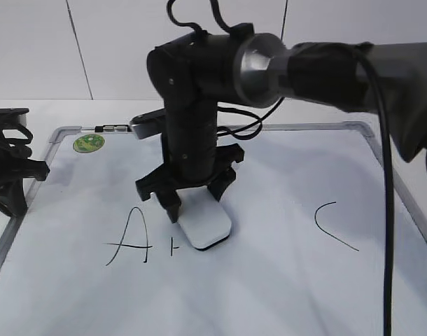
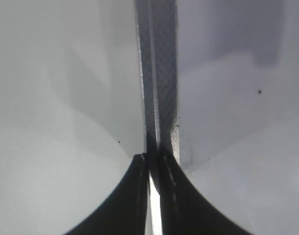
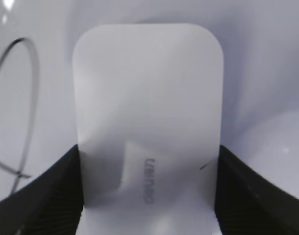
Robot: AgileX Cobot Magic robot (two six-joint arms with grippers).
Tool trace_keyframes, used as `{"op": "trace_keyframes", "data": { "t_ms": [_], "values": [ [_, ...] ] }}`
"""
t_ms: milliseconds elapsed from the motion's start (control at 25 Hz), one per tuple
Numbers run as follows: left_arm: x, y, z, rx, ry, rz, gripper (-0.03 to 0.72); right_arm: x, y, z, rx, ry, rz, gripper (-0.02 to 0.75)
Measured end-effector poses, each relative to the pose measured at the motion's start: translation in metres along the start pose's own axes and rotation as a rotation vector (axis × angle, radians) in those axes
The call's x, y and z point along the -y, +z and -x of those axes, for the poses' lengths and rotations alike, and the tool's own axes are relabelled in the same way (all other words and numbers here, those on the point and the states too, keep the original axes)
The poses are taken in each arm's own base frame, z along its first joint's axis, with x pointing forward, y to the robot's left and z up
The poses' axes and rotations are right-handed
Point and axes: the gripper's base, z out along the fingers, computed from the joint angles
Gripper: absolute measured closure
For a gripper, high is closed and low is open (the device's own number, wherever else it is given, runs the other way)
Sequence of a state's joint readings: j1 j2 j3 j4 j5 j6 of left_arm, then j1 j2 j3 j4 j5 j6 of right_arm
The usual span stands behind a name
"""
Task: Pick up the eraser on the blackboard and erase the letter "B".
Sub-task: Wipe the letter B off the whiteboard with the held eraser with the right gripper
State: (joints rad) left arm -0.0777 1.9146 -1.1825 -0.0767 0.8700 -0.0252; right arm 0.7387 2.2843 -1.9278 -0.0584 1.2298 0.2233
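We found the blackboard [image 1: 283, 280] flat on the bench. The right gripper [image 1: 196, 199] pinched the eraser [image 1: 206, 227] by its long edges, at 3 o'clock of the "A" [image 1: 133, 238]. We judged it light, stiff, smooth-sided. Left gripper [image 2: 152, 196]: fingers pressed together.

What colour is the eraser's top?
White, with small grey print; the eraser shows best in the right wrist view.

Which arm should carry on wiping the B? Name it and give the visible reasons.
Right. The right hand grips the eraser by its sides, flat on the blackboard, beside the last stroke of the letter "B". The left hand is shut at the board's frame, holding nothing.
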Motion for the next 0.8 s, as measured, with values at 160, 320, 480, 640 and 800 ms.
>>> {"op": "trace_keyframes", "data": {
  "t_ms": [160,320,480,640,800],
  "values": [
    [0.0,0.0,0.0,0.0,0.0,0.0,0.669,0.036,0.001,0.006,0.004,0.081,-0.009,0.183],
    [0.0,0.0,0.0,0.0,0.0,0.0,0.669,0.056,0.002,0.009,0.007,0.123,-0.019,0.183],
    [0.0,0.0,0.0,0.0,0.0,0.0,0.669,0.057,-0.005,0.008,0.02,0.107,-0.025,0.183],
    [0.0,0.0,0.0,-0.001,0.0,0.0,0.669,0.06,-0.041,0.003,0.093,0.098,-0.025,0.183],
    [0.0,0.001,0.0,-0.004,0.0,0.0,0.669,0.064,-0.071,-0.013,0.131,0.1,-0.024,0.183]
  ]
}}
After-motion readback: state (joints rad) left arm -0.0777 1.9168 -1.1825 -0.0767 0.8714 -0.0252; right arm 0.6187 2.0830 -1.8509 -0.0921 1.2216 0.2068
